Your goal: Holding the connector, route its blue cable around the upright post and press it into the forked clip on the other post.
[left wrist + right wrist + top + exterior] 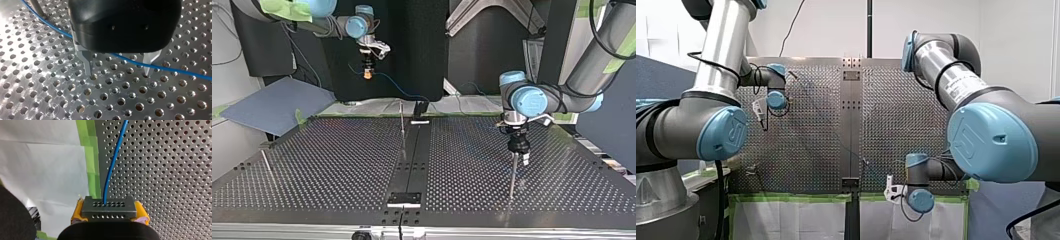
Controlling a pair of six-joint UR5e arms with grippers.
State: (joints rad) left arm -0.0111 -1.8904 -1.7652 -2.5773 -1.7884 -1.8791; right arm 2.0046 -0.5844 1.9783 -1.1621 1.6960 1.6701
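Observation:
My right gripper (109, 213) has its yellow pads shut on the grey perforated connector (109, 205). The blue cable (112, 162) runs out of the connector and over the plate. In the top view my right gripper (368, 73) hangs high at the back left, and the cable (397, 88) sags toward the table's middle. My left gripper (118, 73) is open, its metal fingers (87, 63) just above the plate on either side of the cable (160, 65). It sits beside a thin upright post (512, 176) in the top view. A second post (402, 117) stands near the centre strip.
A third thin post (267, 167) leans at the top view's left edge. A dark centre strip (412, 155) splits the perforated table (337, 165). Green tape (91, 157) lines the table edge beside my right gripper. A post base (37, 7) shows beside my left gripper.

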